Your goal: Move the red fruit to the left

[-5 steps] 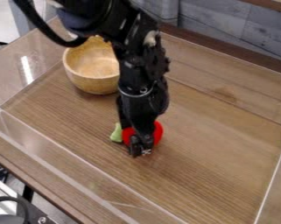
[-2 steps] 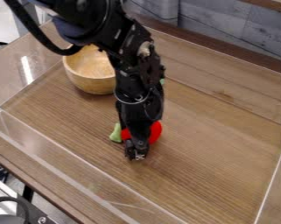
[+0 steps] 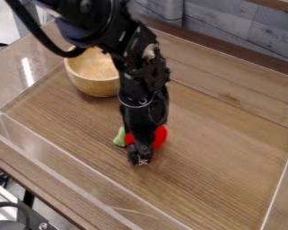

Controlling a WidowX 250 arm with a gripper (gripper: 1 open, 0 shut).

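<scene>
The red fruit is a small bright-red ball lying on the wooden table, with a light-green leaf stub poking out to its left. My black gripper comes straight down over it, open, its fingers straddling the fruit and the fingertips near the table surface. The arm's body hides the middle of the fruit, so only its sides and the leaf show. I cannot tell whether the fingers touch the fruit.
A wooden bowl stands at the back left of the table. Clear plastic walls fence the table's front and sides. A grey wall runs behind the table at the far edge.
The arm has shifted slightly left and leaned over since a second ago. The fruit lies where it was and the jaws stay open.
</scene>
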